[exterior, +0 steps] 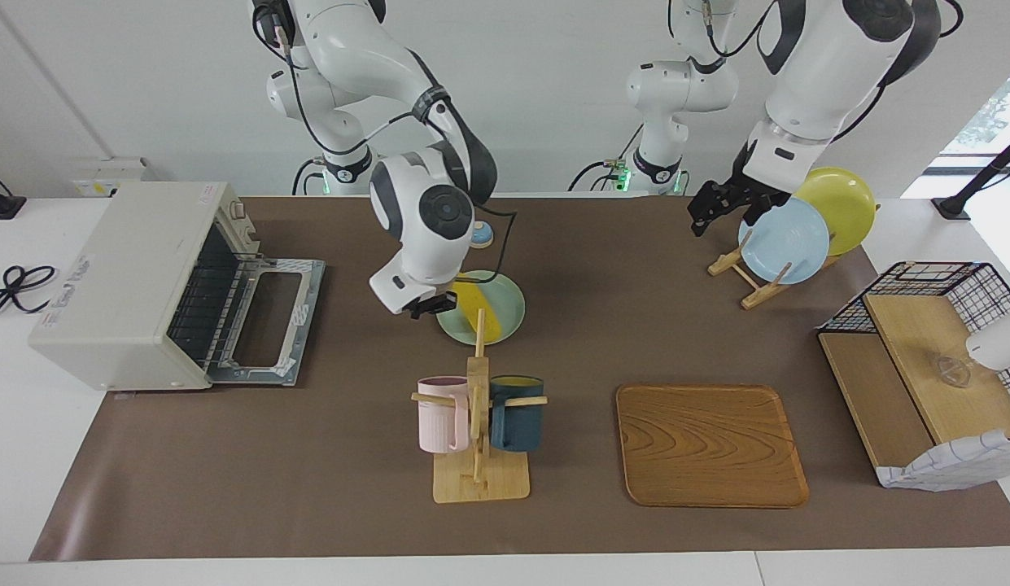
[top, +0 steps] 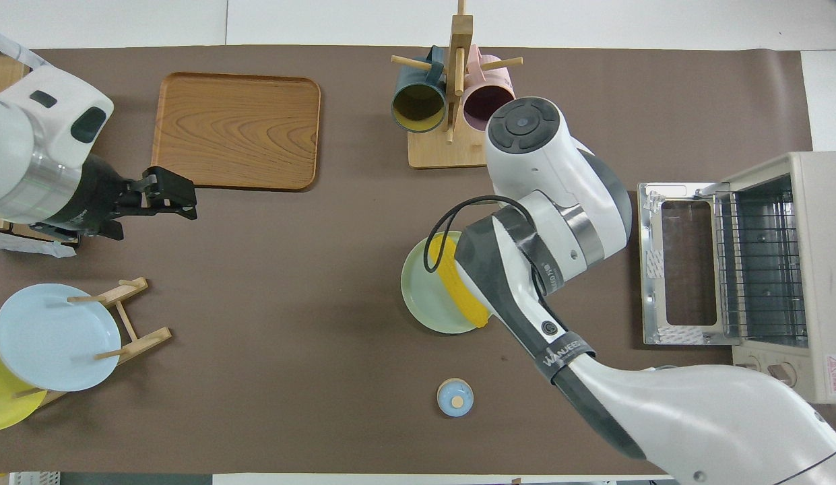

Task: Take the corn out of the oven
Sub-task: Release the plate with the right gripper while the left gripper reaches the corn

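The table held three round plates: a mint-green one lying flat, a pale blue one and a yellow one upright in a wooden rack. Two mugs, one pink and one dark teal, hung on a wooden stand. There was one bright yellow corn cob, one boxy off-white toaster oven, one rectangular wooden tray and one small blue round bell.
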Available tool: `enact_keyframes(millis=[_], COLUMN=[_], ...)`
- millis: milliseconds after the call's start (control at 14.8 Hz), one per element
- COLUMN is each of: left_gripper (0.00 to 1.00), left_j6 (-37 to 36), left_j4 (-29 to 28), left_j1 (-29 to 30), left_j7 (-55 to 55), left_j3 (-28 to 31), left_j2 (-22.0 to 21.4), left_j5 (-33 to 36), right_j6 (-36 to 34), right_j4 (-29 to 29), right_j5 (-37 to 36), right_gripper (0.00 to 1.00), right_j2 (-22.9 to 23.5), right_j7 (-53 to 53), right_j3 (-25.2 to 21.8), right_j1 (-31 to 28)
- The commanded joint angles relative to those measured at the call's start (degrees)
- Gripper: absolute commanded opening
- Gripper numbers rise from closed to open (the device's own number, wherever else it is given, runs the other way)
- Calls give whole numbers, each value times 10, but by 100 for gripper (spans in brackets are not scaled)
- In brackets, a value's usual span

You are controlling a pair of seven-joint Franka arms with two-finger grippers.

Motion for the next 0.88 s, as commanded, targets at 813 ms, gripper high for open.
enact_keyframes(millis=[813], left_gripper=[100], left_j6=[266], left_j4=[-34], left_j1=[-230], left_j7=[-487], left_j3=[4], left_j2=[159], left_j5=[-32], right_j6=[132], right_j4=[-245], right_j5=[-84], right_gripper=[0], right_j2=[-86], right_j7=[-69], right_j3=[9], right_j1=[-128])
